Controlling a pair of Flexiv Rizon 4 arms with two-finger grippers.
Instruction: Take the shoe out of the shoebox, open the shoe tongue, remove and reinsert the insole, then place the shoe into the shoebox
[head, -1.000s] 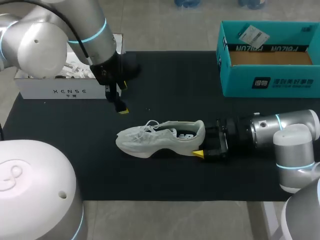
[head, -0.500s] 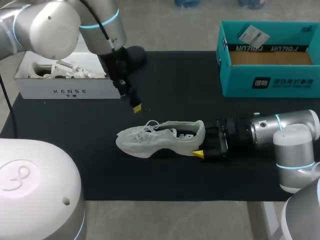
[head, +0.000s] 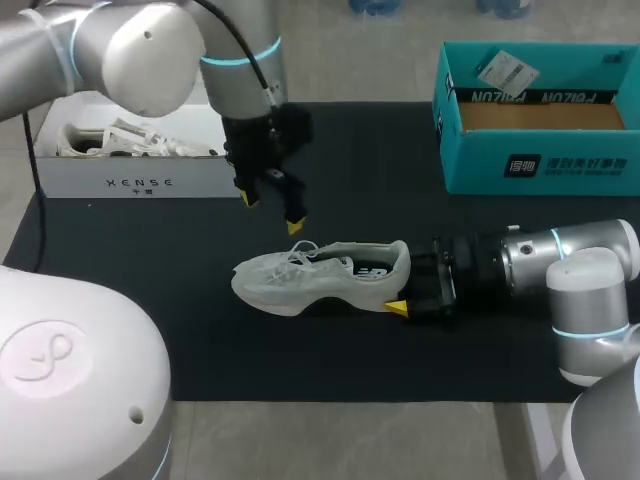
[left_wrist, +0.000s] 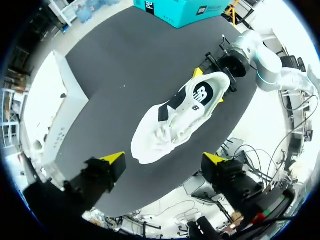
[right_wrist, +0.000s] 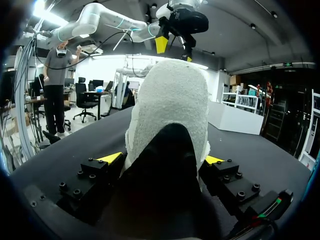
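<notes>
On the black desk mat (head: 400, 170), the right gripper (right_wrist: 164, 159) apparently clamped the heel of the white mesh sneaker (head: 320, 275); the left gripper (head: 272, 213) hovered, fingers spread.

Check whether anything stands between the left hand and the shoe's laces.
Nothing visible does. The left hand hangs open over the laced front of the shoe, with only air between its fingers and the laces. The right hand grips the heel at the other end, away from that path.
</notes>
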